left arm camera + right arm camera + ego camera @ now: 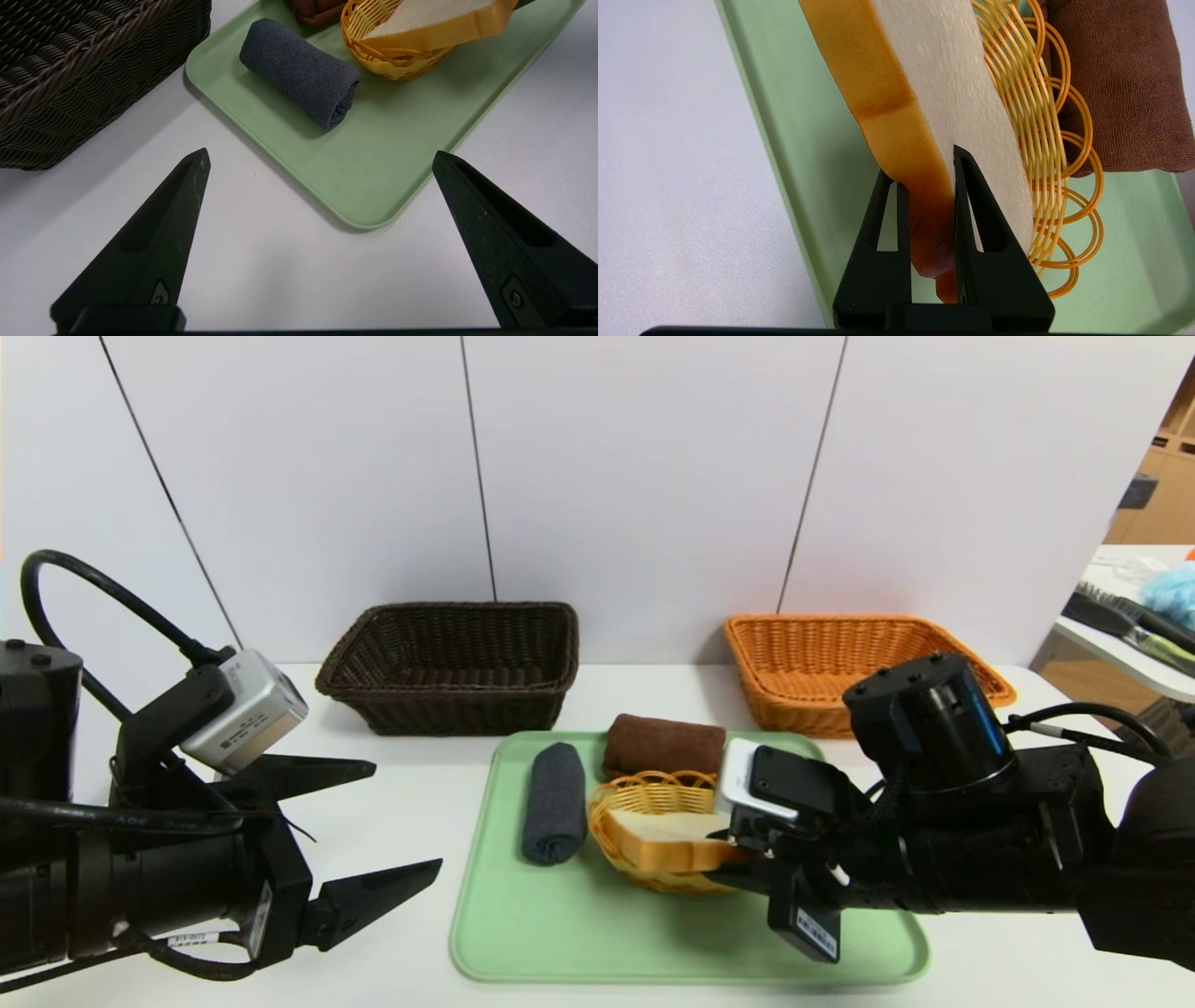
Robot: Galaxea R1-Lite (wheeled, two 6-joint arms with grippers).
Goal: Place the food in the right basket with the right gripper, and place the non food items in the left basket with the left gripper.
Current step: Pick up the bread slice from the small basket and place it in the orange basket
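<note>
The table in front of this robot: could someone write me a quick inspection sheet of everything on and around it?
Surface: white table carrying a green tray.
Job's things: bread slice over a small yellow wicker basket; grey rolled towel and brown towel on the tray; dark brown basket and orange basket behind the tray.
Clutter: nothing seen.
Grippers: right gripper shut on the bread slice's crust edge; left gripper open above bare table beside the tray.
Cables: black cable looping over the left arm; thinner one by the right arm.
Surroundings: white wall panels; another table with a brush to the right.
</note>
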